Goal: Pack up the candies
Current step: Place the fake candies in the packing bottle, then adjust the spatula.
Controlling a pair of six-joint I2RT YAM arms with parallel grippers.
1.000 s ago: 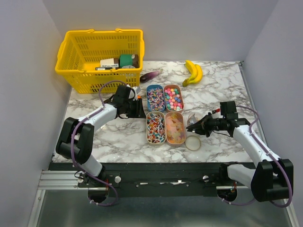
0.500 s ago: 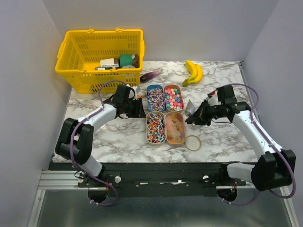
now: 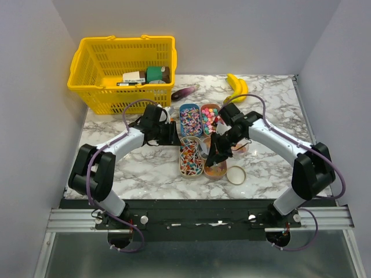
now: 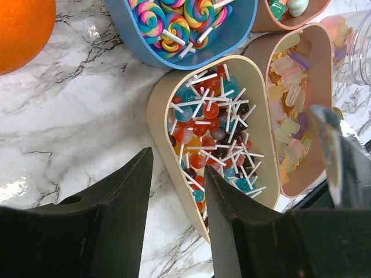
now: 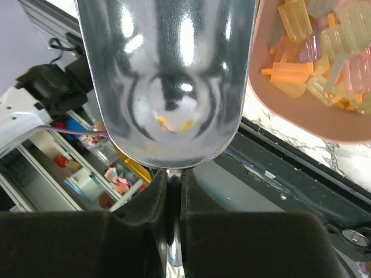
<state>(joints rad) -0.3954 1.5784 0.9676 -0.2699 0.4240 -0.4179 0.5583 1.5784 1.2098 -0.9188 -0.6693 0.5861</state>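
Four trays of candies sit mid-table: swirl lollipops in a blue tray (image 3: pixel 190 120), small sweets (image 3: pixel 212 119), white-stick lollipops in a beige tray (image 3: pixel 190 156) (image 4: pixel 214 133), and gummy pieces in a pink tray (image 3: pixel 215 164) (image 5: pixel 324 63). My left gripper (image 3: pixel 175 138) (image 4: pixel 178 162) is open and straddles the beige tray's left rim. My right gripper (image 3: pixel 217 150) (image 5: pixel 168 174) is shut on the handle of a metal scoop (image 5: pixel 168 75), which hangs over the pink tray's near end. The scoop's bowl looks empty.
A clear jar (image 3: pixel 241 148) (image 4: pixel 360 46) stands right of the pink tray, and its lid (image 3: pixel 236 175) lies in front. An orange (image 4: pixel 23 23) sits by my left gripper. A yellow basket (image 3: pixel 87 78) stands back left, bananas (image 3: pixel 236 88) back right, and a purple vegetable (image 3: pixel 184 92) between them.
My right arm has swung left with the scoop, from beside the jar to over the pink tray. The left arm has stayed at the beige tray.
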